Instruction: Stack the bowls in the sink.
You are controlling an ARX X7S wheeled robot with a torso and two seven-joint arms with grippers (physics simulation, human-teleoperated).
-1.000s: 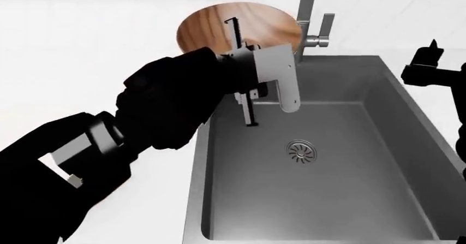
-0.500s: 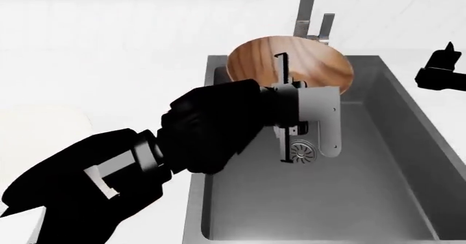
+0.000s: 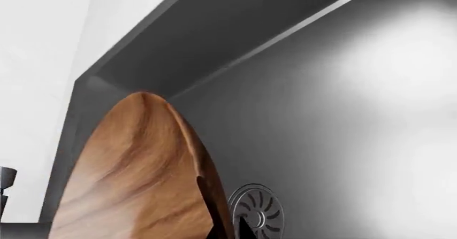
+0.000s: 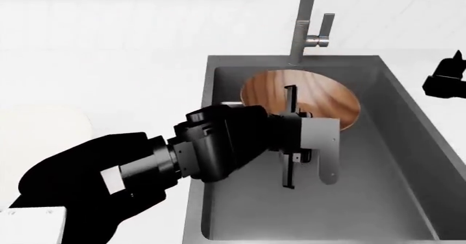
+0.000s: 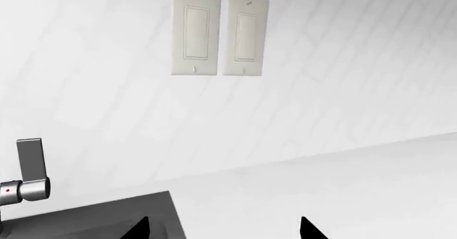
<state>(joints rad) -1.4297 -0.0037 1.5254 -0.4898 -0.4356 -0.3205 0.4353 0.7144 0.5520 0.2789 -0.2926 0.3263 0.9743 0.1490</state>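
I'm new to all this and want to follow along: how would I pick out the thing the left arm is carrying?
Find the dark grey sink below the tall steel faucet. Just inside its back half, the left arm's jaws grip the rim of a wide brown bowl. Its glossy wood grain is the only warm colour among the grey and white.

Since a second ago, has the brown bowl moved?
Yes. In the head view the brown bowl, held by the left pincer, went from the counter left of the faucet down into the sink.
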